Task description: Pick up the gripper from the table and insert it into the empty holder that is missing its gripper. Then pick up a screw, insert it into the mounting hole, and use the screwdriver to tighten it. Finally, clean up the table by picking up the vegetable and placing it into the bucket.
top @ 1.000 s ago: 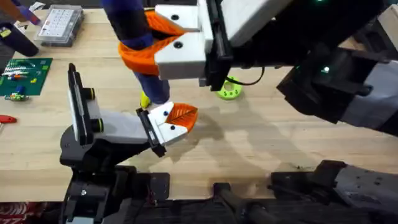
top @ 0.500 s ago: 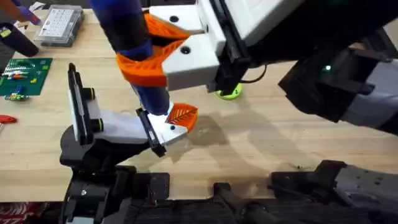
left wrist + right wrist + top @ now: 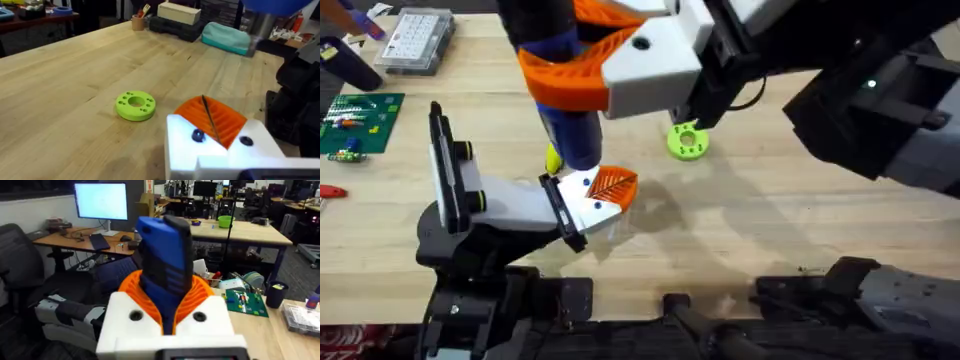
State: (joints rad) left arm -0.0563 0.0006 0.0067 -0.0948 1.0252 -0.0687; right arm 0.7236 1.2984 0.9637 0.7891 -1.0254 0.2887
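**A:** From the overhead camera, what did the right gripper [image 3: 582,62] have?

**B:** Its orange pads were clamped on the screwdriver [image 3: 565,125], blue handle upright. Directly below the tool's lower end sat the gripper [image 3: 603,190], the small orange finger on its white block, seated at the black clamp end of the holder [image 3: 495,205]. A bit of the yellow vegetable [image 3: 552,160] peeked out just beside the handle. The lime-green ring [image 3: 687,141] lay off to the tool's far side, away from the holder.

**A:** And the left wrist camera?

**B:** The small orange finger [image 3: 212,117] with its white block and two dark holes was close up, the green ring [image 3: 135,105] near it on the table [image 3: 60,95]. The screwdriver's [image 3: 265,12] blue handle and metal shank hung above. The left gripper was shut.

**A:** The right wrist camera?

**B:** The blue handle [image 3: 167,255] stood gripped between the orange pads [image 3: 197,297], fully closed on it.
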